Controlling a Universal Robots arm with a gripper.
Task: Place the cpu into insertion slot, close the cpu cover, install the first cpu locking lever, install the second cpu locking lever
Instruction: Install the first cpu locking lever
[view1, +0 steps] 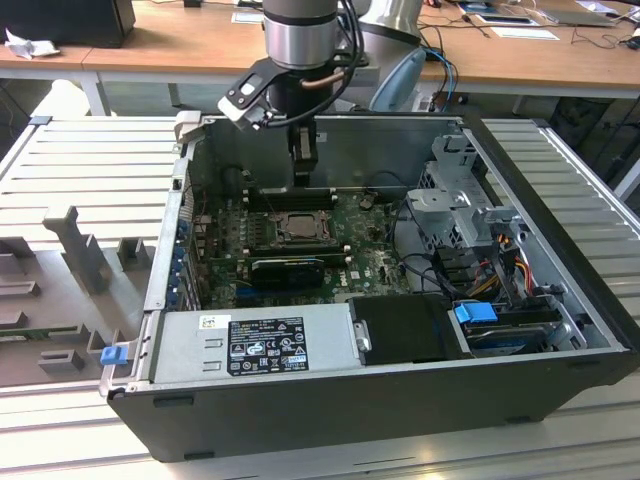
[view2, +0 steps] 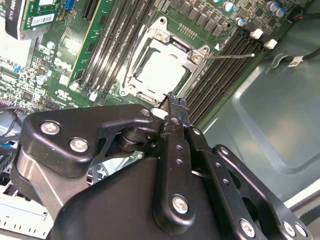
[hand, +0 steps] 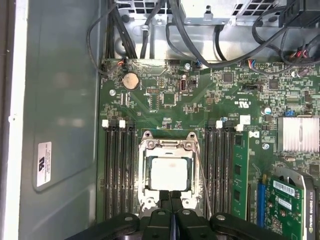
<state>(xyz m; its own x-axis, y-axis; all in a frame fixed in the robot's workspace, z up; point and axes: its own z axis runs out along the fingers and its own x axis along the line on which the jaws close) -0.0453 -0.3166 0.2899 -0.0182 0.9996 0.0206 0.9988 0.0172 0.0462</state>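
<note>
The small square cpu with the pale silver metal top (hand: 169, 172) (view2: 159, 70) lies flat in the square silver-rimmed insertion slot (view1: 272, 230), seated in the middle of it. The thin silver-grey cpu cover frame (hand: 169, 145) (view2: 192, 55) is folded down around the chip, whose top shows through the window. A thin silver wire lever (hand: 202, 175) (view2: 231, 56) runs along one side of the frame. Banks of long black memory connectors (hand: 117, 170) flank the socket on the green circuit board (hand: 200, 100).

The black gripper (hand: 170, 195) (view2: 172, 100) (view1: 303, 182) hangs just above the edge of the socket, its fingers pressed together with nothing between them.

All this sits inside an open dark grey computer case (view1: 350, 400), lying on its side on a ribbed grey metal bench (view1: 570, 180).
</note>
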